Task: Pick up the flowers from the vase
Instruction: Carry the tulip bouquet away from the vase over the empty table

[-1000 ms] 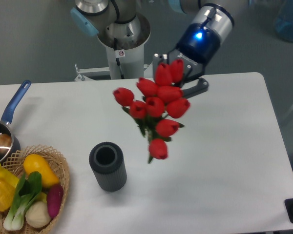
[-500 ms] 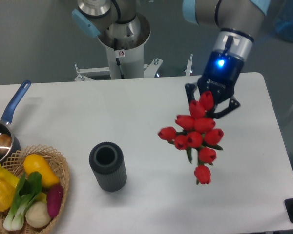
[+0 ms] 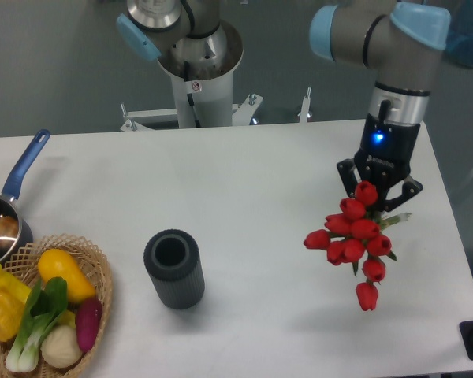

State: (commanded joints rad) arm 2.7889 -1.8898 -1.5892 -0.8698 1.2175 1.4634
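The flowers point(image 3: 355, 240), a bunch of red tulip buds with green stems, hang in the air over the right part of the white table point(image 3: 244, 197), clear of the vase. My gripper point(image 3: 378, 198) is shut on their stems, pointing down, with the buds spreading below and in front of the fingers. The vase point(image 3: 173, 268), a dark grey ribbed cylinder, stands upright and empty at the table's front left of centre, well apart from the bunch.
A wicker basket point(image 3: 93, 259) with yellow peppers and green vegetables sits at the front left corner. A blue-handled saucepan point(image 3: 8, 209) stands at the left edge. The arm's base column point(image 3: 193, 79) rises behind the table's back edge.
My gripper has carried the flowers from above the table's middle back to the right and lower, now over the right side. The vase has not moved.
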